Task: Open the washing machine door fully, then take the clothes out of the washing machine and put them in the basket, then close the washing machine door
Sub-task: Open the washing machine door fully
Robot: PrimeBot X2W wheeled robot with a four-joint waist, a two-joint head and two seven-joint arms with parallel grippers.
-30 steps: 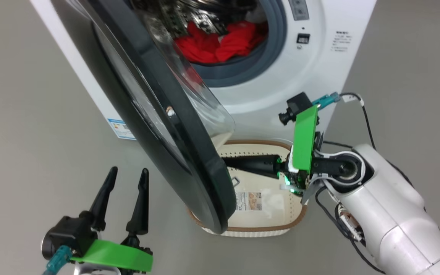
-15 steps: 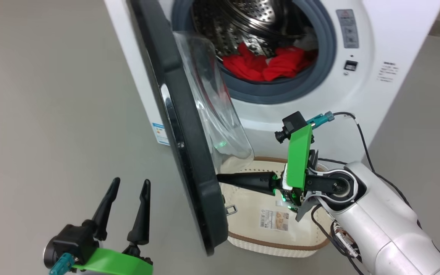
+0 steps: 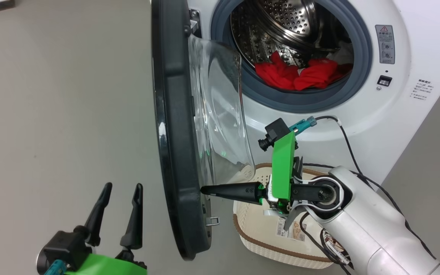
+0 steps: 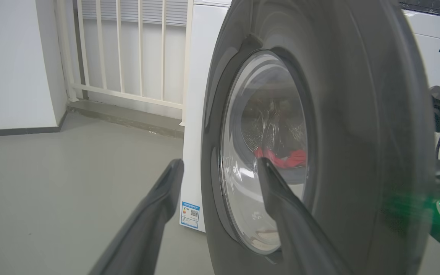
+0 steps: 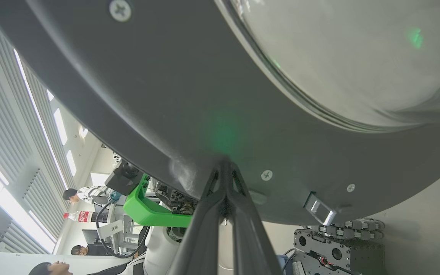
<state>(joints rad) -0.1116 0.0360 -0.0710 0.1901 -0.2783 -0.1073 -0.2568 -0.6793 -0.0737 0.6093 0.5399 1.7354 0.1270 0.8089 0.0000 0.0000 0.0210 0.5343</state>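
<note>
Right fingers (image 3: 231, 191), pressed shut, touch the inner rim of the washing machine door (image 3: 174, 133), which stands open edge-on. Left fingers (image 3: 133, 217) are spread, holding nothing. Red clothes (image 3: 300, 74) lie inside the washing machine (image 3: 395, 126); the basket (image 3: 262, 176) sits on the floor (image 3: 52, 114) below.

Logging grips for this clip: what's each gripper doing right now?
Left gripper: open, holding nothing.
Right gripper: shut, empty, tips against the washing machine door.

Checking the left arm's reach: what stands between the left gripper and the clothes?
The washing machine door: in the left wrist view, the clothes show through its glass beyond the left gripper.
</note>
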